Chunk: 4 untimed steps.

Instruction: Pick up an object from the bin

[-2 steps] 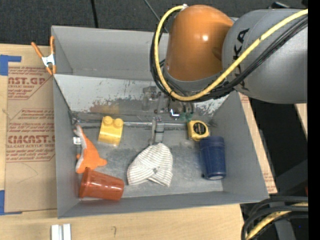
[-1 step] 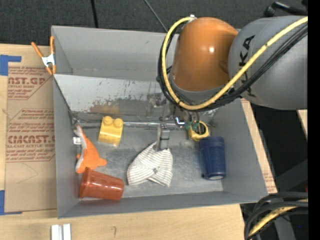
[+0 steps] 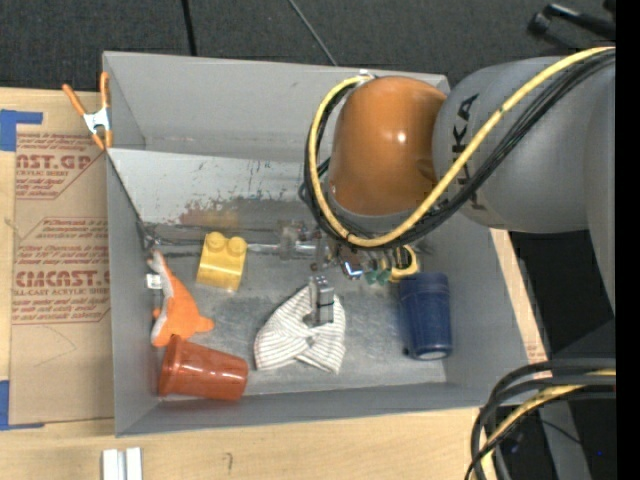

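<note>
At the centre of the bin point(image 3: 200, 183), my tool point(image 3: 322, 306) hangs over a striped grey-white cloth point(image 3: 288, 344) (blue cup point(image 3: 425, 315) near); apart or together, I cannot tell. I'd pinch a raised fold and lift straight.

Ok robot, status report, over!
Gripper over striped cloth, mid bin. Cloth rumpled on floor, not lifted. Blue cup lies close beside.

Grey KUKA arm point(image 3: 545, 153), glossy orange wrist cover point(image 3: 385, 153), looped yellow and black cables point(image 3: 316, 153), slim metal hand point(image 3: 322, 304)
</note>
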{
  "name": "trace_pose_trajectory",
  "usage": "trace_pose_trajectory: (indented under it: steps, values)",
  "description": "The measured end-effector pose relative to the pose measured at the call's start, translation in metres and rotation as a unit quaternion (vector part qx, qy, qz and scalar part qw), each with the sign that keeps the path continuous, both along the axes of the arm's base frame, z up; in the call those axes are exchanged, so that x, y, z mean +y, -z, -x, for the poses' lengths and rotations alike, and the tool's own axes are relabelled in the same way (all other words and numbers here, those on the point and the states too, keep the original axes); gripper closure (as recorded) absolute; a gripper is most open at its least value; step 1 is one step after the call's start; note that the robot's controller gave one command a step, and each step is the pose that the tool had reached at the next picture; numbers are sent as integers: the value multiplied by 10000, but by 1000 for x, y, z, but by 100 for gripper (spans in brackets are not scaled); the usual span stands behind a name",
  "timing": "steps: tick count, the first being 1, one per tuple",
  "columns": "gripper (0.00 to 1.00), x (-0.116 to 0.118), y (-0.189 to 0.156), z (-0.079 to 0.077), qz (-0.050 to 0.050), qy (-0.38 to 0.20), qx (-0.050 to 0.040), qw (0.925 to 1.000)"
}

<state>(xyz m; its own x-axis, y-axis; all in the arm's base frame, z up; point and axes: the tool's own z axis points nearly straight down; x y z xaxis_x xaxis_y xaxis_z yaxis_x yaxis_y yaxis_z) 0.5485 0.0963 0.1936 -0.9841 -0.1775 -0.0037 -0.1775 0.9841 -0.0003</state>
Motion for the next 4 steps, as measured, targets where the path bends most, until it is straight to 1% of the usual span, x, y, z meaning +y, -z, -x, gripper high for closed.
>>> trace_pose_trajectory:
  steps: [1,2,3,4]
  values:
    - [0,-17,30,10,-4,-216,16,9998]
    - [0,-42,64,16,-5,266,9,9996]
    - [0,-47,74,17,1,92,-5,10000]
    - [0,-62,88,18,2,-157,51,9999]
